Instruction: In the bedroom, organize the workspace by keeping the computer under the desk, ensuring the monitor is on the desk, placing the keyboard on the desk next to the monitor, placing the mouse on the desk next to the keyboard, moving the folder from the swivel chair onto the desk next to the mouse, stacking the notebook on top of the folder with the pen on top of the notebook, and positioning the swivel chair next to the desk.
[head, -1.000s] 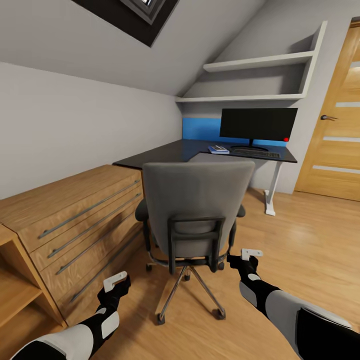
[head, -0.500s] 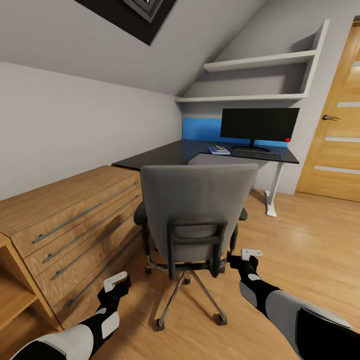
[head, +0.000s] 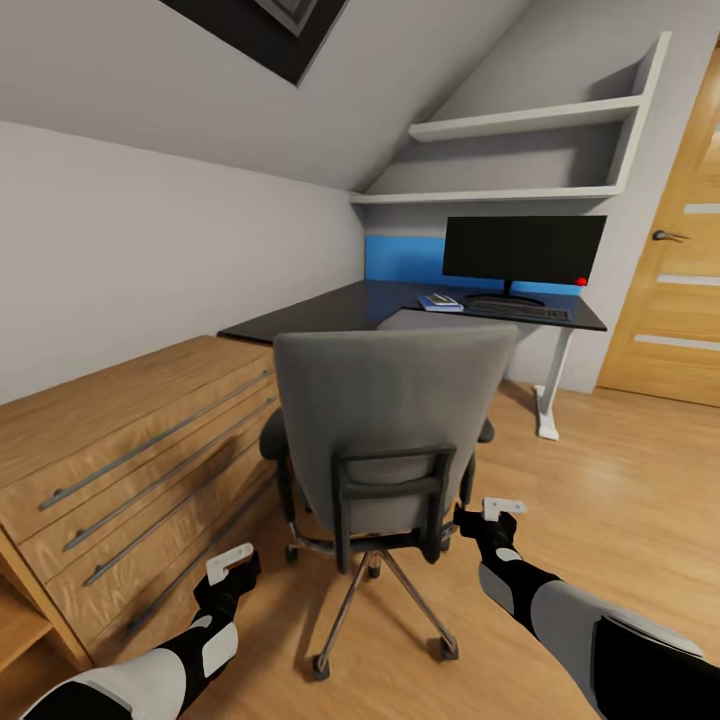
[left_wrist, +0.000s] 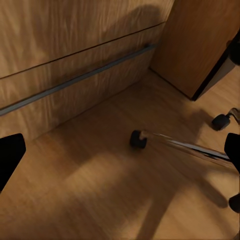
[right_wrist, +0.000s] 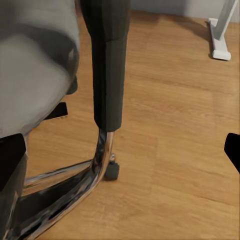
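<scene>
Grey padded swivel chair (head: 390, 420) with black armrests and chrome star base stands right in front of us, back turned to us, between us and the glossy black L-shaped desk (head: 330, 310). Its seat is hidden behind the backrest, so we cannot tell what lies on it. On the desk's far wing: the wide black-fronted monitor (head: 523, 250) upright on its ring stand, the slim dark keyboard (head: 520, 311) just in front of it, and a flat bright-blue folder (head: 440, 302) beside the keyboard with something pale on top — too small to name. No tower case to be made out.

Left gripper (head: 232, 562) hangs low near the light wooden drawer chest (head: 130, 440), fingers spread, nothing between them; its wrist camera looks at the wooden floor (left_wrist: 100, 190) and a chair caster (left_wrist: 137, 139). Right gripper (head: 503, 508) sits just beside the chair's right armrest post (right_wrist: 107, 70), also released and empty, jaws apart in its wrist view.

We judge both arms are held low and open flanking the chair so we can push or grasp it — the step in hand looks like rolling the chair in next to the desk. Risk: casters swivel, so an off-centre push could turn it toward the chest.
</scene>
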